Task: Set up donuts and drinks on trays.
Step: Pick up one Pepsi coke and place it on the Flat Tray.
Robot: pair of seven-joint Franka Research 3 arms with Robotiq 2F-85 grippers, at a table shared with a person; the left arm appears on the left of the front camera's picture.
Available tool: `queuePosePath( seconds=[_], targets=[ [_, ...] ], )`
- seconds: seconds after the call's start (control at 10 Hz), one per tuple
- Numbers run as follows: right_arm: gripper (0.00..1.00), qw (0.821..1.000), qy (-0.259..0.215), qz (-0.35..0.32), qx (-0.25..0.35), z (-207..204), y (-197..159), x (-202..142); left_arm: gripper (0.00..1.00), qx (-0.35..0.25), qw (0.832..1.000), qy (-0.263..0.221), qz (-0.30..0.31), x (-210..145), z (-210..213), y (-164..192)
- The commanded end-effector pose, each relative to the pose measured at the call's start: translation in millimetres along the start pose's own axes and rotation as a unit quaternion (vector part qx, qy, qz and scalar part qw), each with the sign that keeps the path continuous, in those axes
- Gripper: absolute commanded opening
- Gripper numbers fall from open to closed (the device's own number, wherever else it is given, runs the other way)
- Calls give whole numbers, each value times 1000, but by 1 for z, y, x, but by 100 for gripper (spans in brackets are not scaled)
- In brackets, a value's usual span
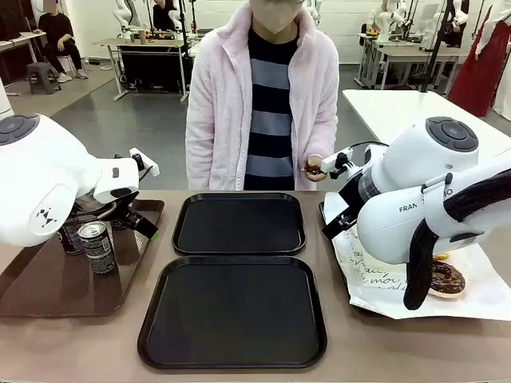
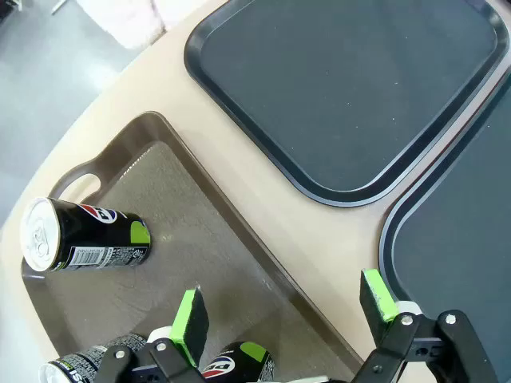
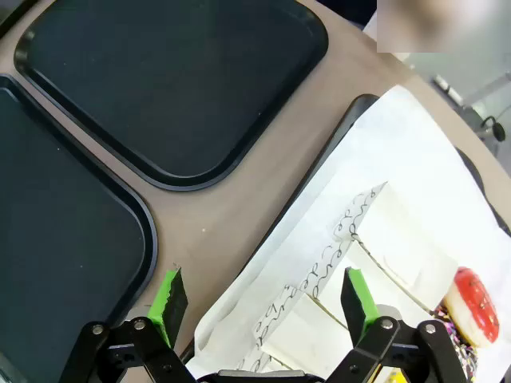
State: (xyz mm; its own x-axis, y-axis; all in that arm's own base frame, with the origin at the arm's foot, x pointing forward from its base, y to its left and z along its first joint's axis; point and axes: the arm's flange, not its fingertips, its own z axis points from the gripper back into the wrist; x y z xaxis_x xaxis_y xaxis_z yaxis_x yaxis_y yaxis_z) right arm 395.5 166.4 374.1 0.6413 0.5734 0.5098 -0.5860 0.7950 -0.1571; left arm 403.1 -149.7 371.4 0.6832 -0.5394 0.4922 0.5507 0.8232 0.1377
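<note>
Tabletop (image 1: 80,345): left fingers (image 2: 190,323) and right fingers (image 3: 168,297) spread wide, seemingly empty.

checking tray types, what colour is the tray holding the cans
The tray is brown; best seen in the left wrist view.

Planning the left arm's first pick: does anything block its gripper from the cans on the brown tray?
Nothing visible: the open left gripper hangs by the nearest can, with no other thing between them.

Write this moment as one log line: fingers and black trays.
left fingers: open, empty, by brown tray | right fingers: open, empty, by paper-lined tray | far black tray, near black tray: empty
</note>
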Motion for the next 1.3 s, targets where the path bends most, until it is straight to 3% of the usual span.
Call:
queuePosePath(
  seconds=[0.0, 1.2],
  targets=[
    [100, 1000, 0, 0, 0, 0, 0, 0, 100, 0, 1000, 0, 0, 0, 0, 0],
    [100, 1000, 0, 0, 0, 0, 0, 0, 100, 0, 1000, 0, 0, 0, 0, 0]
  ],
)
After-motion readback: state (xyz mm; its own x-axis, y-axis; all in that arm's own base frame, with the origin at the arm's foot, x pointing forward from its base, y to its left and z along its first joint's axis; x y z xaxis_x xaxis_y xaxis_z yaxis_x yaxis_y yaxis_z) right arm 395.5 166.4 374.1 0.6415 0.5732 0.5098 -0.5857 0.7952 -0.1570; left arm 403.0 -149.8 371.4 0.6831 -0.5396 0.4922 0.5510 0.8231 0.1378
